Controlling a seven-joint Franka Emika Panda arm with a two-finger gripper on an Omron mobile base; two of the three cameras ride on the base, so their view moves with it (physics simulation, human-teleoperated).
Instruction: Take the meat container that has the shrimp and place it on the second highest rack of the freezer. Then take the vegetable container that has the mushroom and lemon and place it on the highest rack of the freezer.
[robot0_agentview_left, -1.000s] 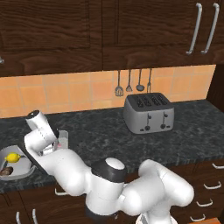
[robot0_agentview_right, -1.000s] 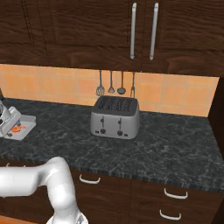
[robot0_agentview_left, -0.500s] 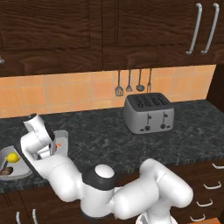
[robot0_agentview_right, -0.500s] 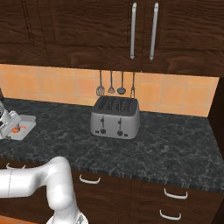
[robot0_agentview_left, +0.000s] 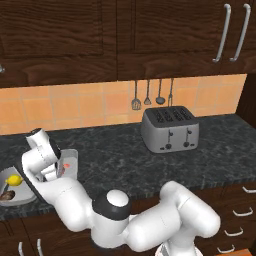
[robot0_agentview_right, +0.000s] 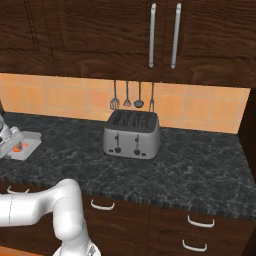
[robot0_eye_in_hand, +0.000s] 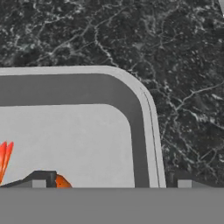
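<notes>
Your target, the shrimp (robot0_eye_in_hand: 5, 158) tray (robot0_eye_in_hand: 146, 113), lies flat on the dark counter (robot0_agentview_left: 125, 160) at its far left, directly under the claw (robot0_eye_in_hand: 109, 183). In the hand view one rounded corner of the tray sits between the spread fingertips (robot0_eye_in_hand: 38, 178), so one tip is over the tray floor by the shrimp and the other outside the rim. Nothing is gripped. You likely need only descend. The lemon (robot0_agentview_left: 15, 180) and mushroom (robot0_agentview_left: 7, 195) tray (robot0_agentview_left: 22, 196) sits just beside it, further left.
</notes>
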